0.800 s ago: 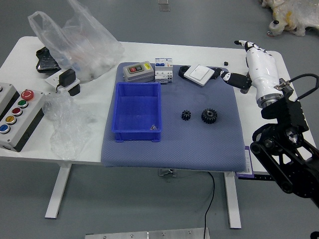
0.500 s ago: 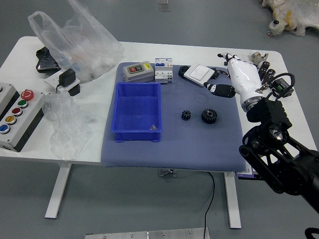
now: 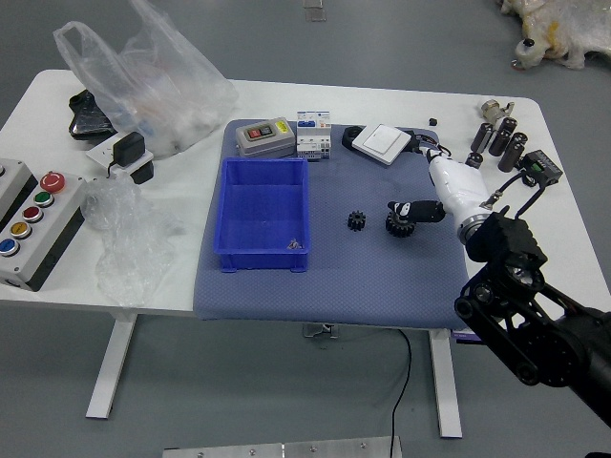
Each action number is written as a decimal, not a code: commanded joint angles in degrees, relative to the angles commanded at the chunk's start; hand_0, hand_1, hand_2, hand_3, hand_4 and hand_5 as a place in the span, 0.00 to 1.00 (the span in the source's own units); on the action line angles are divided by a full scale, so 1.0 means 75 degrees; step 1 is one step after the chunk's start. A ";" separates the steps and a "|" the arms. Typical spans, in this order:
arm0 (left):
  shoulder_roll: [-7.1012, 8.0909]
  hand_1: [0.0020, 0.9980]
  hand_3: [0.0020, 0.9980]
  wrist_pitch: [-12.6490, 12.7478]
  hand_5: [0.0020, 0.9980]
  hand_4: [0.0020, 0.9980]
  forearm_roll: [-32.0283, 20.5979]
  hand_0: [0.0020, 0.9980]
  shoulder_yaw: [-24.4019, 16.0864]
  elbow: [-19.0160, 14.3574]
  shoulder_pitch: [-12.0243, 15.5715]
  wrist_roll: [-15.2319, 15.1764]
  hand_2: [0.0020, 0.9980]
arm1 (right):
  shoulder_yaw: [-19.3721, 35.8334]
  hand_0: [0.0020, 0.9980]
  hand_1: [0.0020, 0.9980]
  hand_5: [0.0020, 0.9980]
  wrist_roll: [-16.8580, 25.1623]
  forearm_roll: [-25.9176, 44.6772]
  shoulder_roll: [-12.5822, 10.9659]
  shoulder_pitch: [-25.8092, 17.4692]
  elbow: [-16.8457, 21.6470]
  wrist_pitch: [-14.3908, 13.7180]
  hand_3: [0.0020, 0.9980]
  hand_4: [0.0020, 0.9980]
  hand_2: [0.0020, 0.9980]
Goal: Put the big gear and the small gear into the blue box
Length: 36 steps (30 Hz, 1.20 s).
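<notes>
1. There was one blue box point(image 3: 263, 205).
2. There were two black gears: one big gear point(image 3: 399, 230), one small gear point(image 3: 356, 220).
3. Five push buttons point(image 3: 32, 214) showed.
4. One blue-grey mat point(image 3: 334, 301) lay on one bench point(image 3: 48, 110).

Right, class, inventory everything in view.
Table: one, white, centre.
Mat: one, blue-grey, on table.
Box: one, blue, mat's left.
Big gear: one, black, mat's right.
Small gear: one, black, mat's middle.
Device: one, grey, behind box.
Block: one, white-blue, beside device.
Gadgets: two, white-black, mat's far edge and table's left.
Plastic: two, clear, table's left.
Pouch: one, black, table's left.
Button boxes: two, white-black, table's left.
Cylinders: several, black, table's right.
Bundle: one, cream, floor, top right.
Cable: one, black, floor.
Robot arm: one, black, from the right.
Robot hand: one (right), white-black, fingers spread, at big gear.
</notes>
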 joint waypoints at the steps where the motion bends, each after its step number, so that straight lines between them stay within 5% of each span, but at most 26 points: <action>1: -0.0002 0.52 0.66 0.0000 0.27 0.70 0.0002 0.62 -0.0001 0.0000 -0.0001 0.0000 0.52 | -0.0031 0.48 0.72 0.42 0.0014 0.0056 0.0004 0.0008 -0.0046 -0.0012 0.94 0.97 0.95; 13: -0.0015 0.52 0.66 0.0001 0.27 0.70 0.0013 0.62 -0.0016 0.0000 0.0004 0.0006 0.52 | -0.0399 0.48 0.72 0.51 0.0233 0.0752 0.0089 0.0157 -0.0872 -0.0011 0.94 1.00 0.95; 21: -0.0015 0.52 0.66 0.0002 0.27 0.70 0.0011 0.62 -0.0009 0.0000 -0.0008 0.0008 0.52 | -0.0663 0.47 0.71 0.46 0.0252 0.0929 0.0140 0.0405 -0.1496 0.0014 0.94 1.00 0.93; 36: -0.0021 0.52 0.66 0.0000 0.27 0.70 0.0008 0.62 0.0007 0.0000 -0.0018 0.0002 0.52 | -0.1257 0.45 0.67 0.44 0.0242 0.1086 0.0206 0.0605 -0.1774 -0.0058 0.91 0.97 0.79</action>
